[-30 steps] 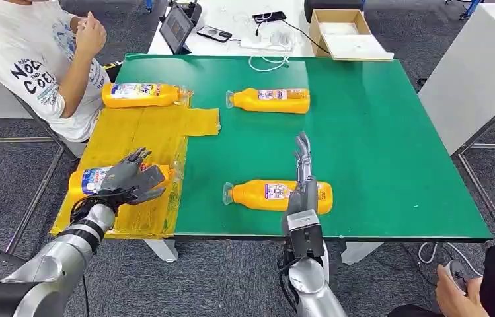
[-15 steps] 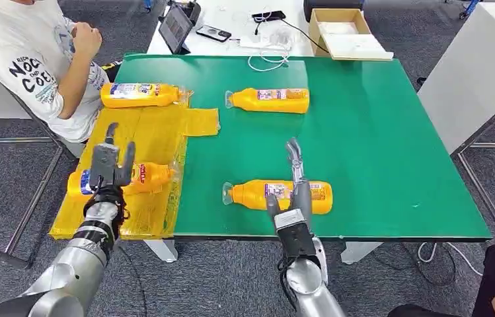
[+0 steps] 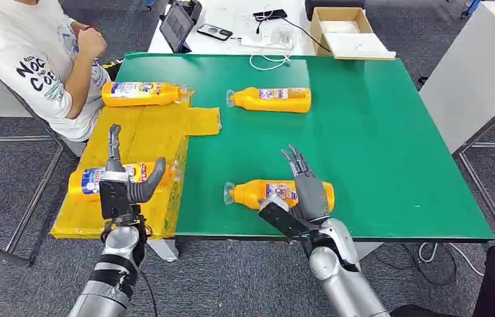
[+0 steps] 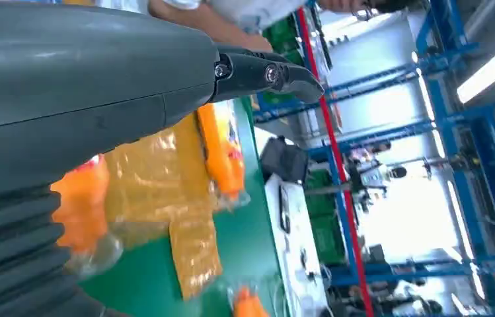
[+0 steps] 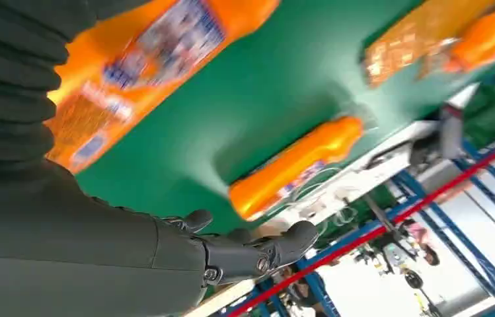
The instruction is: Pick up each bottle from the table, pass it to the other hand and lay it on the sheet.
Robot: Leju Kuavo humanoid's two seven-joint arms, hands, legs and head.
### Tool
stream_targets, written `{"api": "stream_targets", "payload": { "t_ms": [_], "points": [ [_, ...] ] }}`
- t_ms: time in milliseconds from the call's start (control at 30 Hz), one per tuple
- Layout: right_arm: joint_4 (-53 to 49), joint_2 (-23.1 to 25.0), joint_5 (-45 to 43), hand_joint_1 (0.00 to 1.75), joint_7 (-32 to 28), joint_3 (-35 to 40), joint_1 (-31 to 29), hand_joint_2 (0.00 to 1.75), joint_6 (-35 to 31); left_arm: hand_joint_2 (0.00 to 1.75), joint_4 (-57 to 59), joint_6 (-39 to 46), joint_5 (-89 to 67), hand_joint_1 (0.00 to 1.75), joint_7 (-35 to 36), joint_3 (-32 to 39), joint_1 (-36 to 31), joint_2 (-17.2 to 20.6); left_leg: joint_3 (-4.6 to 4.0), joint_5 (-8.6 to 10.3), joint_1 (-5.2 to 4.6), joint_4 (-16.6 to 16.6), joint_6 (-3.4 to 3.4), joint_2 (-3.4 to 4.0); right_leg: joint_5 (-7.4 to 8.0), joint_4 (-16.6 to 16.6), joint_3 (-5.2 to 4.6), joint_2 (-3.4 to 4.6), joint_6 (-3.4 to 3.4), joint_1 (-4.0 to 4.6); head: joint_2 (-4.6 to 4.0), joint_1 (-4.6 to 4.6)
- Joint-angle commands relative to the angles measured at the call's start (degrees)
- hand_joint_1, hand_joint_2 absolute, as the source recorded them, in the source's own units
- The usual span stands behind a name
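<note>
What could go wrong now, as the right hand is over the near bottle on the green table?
1. The right hand is open above the near bottle, which lies on its side close to the table edge; a clumsy grasp might roll it off.
2. The left hand hovers open by the bottle on the sheet; a careless move may nudge it.
3. The yellow sheet hangs over the table side, so it may slip.

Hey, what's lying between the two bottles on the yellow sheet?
In the head view, only bare yellow sheet lies between the far bottle and the near bottle; the left hand stands over the near one.
</note>
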Motion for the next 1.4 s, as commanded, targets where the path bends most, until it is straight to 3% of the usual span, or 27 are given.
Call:
{"api": "stream_targets", "payload": {
  "t_ms": [33, 233, 333, 600, 767, 1400],
  "points": [
    [7.2, -4.2, 2.5, 0.00, 3.0, -0.8, -5.1, 1.75, 2.4, 1.75, -1.7, -0.3, -0.6, 0.00, 0.3, -4.4, 1.4, 0.1, 0.24, -0.09, 0.05, 0.0, -0.01, 0.07, -0.08, 0.0, 0.24, -0.02, -0.21, 0.09, 0.00, -0.02],
    [11.4, -7.2, 2.6, 0.00, 4.3, -1.4, -7.7, 1.75, 7.7, 1.75, 0.1, -1.5, -3.1, 0.00, 0.3, -3.1, 2.9, 0.0, 0.31, -0.09, 0.10, 0.0, 0.06, 0.11, -0.06, -0.1, 0.29, 0.01, -0.14, 0.14, 0.00, -0.02],
    [16.0, -8.5, 0.2, 0.00, 4.4, 0.6, -9.8, 1.75, 14.2, 1.75, 1.8, -2.2, -4.5, 0.00, 0.3, -3.2, 2.7, -0.2, 0.19, -0.06, 0.11, 0.0, 0.04, 0.13, -0.03, -0.1, 0.18, 0.06, -0.11, 0.15, 0.00, 0.00],
    [17.1, -8.7, -0.1, 0.00, 4.2, 1.1, -10.4, 1.75, 14.8, 1.75, 2.2, -2.2, -4.8, 0.00, 0.3, -3.4, 2.5, -0.4, 0.19, -0.08, 0.11, 0.0, 0.02, 0.11, -0.05, 0.0, 0.18, 0.05, -0.15, 0.14, 0.00, -0.02],
    [24.5, -9.4, -3.2, 0.00, 2.9, 5.4, -14.8, 1.75, 21.5, 1.75, 5.5, -2.3, -4.9, 0.00, 0.3, -4.6, 0.9, -0.9, 0.25, -0.09, 0.11, 0.0, 0.03, 0.12, -0.06, 0.0, 0.23, 0.04, -0.15, 0.15, 0.00, -0.02],
    [39.4, -9.0, -4.9, 0.00, 6.2, 19.8, -26.7, 1.75, 28.2, 1.75, 13.1, -4.2, -1.3, 0.00, 0.4, -6.0, -2.7, -1.7, 0.28, -0.01, 0.12, 0.0, 0.02, 0.14, 0.00, -0.1, 0.23, 0.04, -0.12, 0.15, 0.00, -0.04]
  ]
}}
